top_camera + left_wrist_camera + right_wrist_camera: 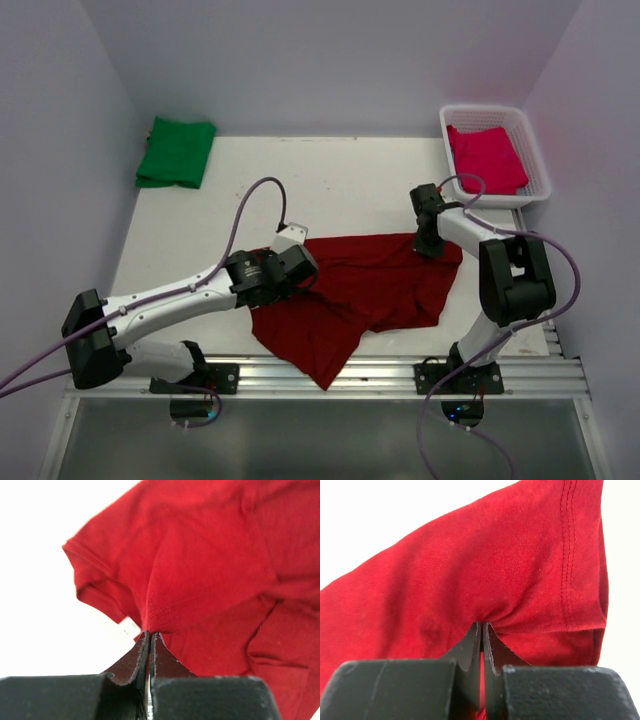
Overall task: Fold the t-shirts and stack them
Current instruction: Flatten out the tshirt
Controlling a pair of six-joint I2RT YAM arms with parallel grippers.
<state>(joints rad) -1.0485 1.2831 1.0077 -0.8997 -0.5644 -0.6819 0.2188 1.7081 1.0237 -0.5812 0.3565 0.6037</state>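
Note:
A dark red t-shirt (pixel 360 290) lies rumpled on the white table, one corner hanging over the near edge. My left gripper (pixel 293 275) is shut on a pinch of its left side; the wrist view shows the cloth (pixel 200 570) bunched at the closed fingertips (pixel 150 635). My right gripper (pixel 430 243) is shut on the shirt's upper right corner, with the hemmed edge (pixel 570 555) folded over above the closed tips (pixel 482 626). A folded green t-shirt (pixel 178 150) lies at the far left. A pink-red t-shirt (pixel 487 155) sits in the basket.
A white plastic basket (pixel 535 170) stands at the far right corner. Purple walls close in the table on three sides. A metal rail (pixel 380 375) with both arm bases runs along the near edge. Cables loop over the table from each arm.

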